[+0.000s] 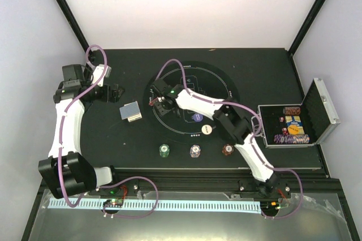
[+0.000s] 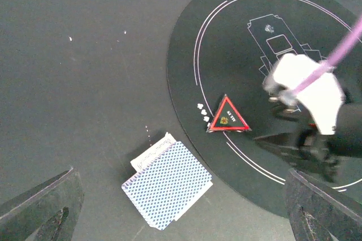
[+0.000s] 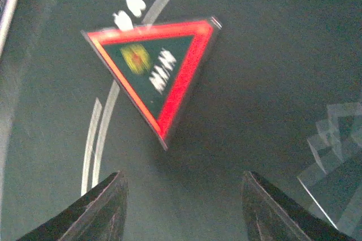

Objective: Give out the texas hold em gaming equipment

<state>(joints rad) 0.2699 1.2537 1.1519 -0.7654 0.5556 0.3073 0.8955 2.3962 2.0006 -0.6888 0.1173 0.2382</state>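
A deck of blue-backed playing cards lies on the black table left of the round mat. It also shows in the left wrist view, with a white card poking out underneath. My left gripper is open and empty, above and just left of the deck. A small red triangle lies flat at the mat's left edge. My right gripper is open and empty right beside it. Green, white-purple and red chip stacks stand along the front. A purple disc and a white disc lie on the mat.
The round black mat with white markings covers the table's middle. An open silver-edged black case with more chips inside stands at the right edge. The right arm stretches across the mat. White walls stand behind the table.
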